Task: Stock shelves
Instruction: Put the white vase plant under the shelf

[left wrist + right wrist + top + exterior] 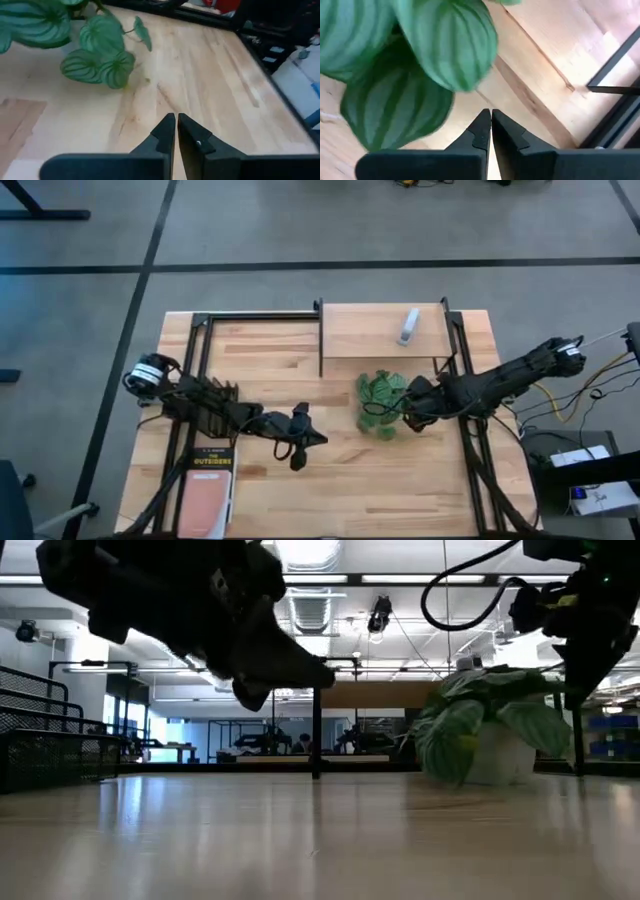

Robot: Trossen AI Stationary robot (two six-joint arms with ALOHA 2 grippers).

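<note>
From above, the shelf (385, 330) stands at the far edge of the desk (300, 490), a light wood board with black legs, and a small pale bottle-like thing (408, 326) lies on its top; what it is exactly is hard to make out. Just in front of the shelf sits a potted plant (380, 402) with striped green leaves that hide its pot from this view. The right gripper (412, 412) is right beside the plant, on the side away from the left arm, its tips lost against the leaves. The left gripper (298, 442) hangs over the open desk in front of the shelf and well apart from the plant; beside that arm lies a book (207, 490), partly cut off at the desk's near edge, with a black wire rack (205, 400) under the arm. From desk height, the plant (480, 735) shows its white pot, with the shelf's board (375, 695) behind it; the left gripper (275, 665) is a dark blur overhead, and the right arm is cut off at the frame's corner. The left wrist camera shows that arm's fingers (165, 132) pressed together on nothing, above bare desk, with plant leaves (97, 65) farther off. The right wrist camera shows its fingers (481, 130) likewise clenched and empty, with big leaves (435, 50) filling the view close by and a black shelf leg (615, 60) beyond.
</note>
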